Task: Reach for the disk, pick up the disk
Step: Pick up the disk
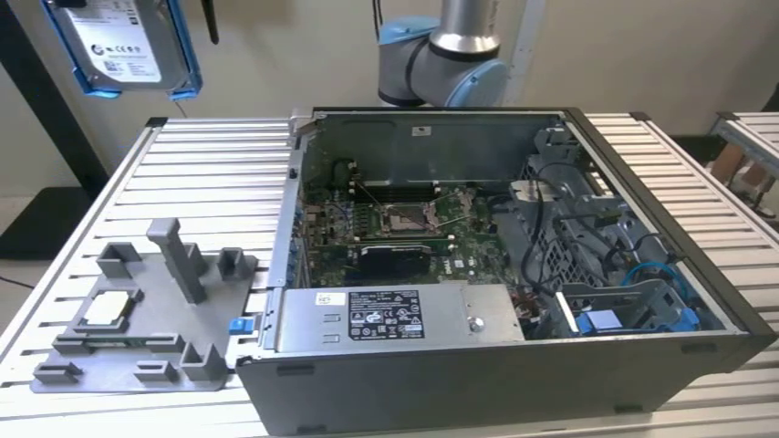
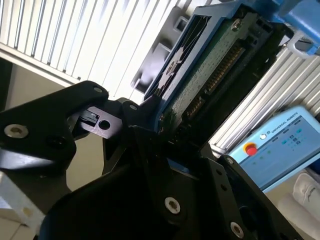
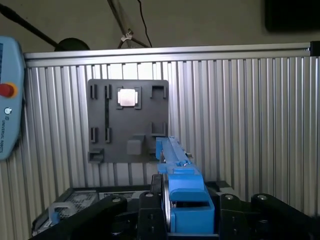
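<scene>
the disk hangs in the air at the exterior view's far left, well above the worktop and clear of the open case. in the first wrist view the tool is pinching it by the blue bracket, with a black finger on each side. it looks stiff and fairly heavy, with smooth metal faces that are likely slippery. the bare circuit board underneath is probably the fragile part. the bracket's long edges seem the safest hold, though the plastic may flex under a hard squeeze.
</scene>
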`<state>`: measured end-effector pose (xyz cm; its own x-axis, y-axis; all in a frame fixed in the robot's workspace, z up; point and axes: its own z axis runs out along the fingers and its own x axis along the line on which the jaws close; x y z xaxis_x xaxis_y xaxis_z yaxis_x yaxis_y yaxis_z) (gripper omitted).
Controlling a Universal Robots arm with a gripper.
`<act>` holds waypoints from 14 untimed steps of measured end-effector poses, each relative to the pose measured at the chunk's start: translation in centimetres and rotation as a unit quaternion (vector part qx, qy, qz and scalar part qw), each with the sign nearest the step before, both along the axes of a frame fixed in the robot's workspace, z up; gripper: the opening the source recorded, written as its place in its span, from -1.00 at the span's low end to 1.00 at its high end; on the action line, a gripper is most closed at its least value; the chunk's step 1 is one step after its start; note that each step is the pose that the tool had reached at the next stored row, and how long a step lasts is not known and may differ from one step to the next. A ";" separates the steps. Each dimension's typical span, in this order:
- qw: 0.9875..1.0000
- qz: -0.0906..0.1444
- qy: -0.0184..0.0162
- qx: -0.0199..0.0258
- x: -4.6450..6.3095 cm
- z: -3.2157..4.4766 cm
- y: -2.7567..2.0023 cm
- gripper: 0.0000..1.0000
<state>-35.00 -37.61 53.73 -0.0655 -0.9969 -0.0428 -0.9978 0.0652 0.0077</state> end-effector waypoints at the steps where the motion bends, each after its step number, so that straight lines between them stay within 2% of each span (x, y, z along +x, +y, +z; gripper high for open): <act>1: 1.000 0.000 0.000 0.000 0.4 0.00 0.00 -1.00; 14: 1.000 0.000 0.000 0.000 5.5 0.00 0.00 -1.00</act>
<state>-29.48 -37.61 53.73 -0.0655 -0.9969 -0.0427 -0.9978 0.0652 0.0086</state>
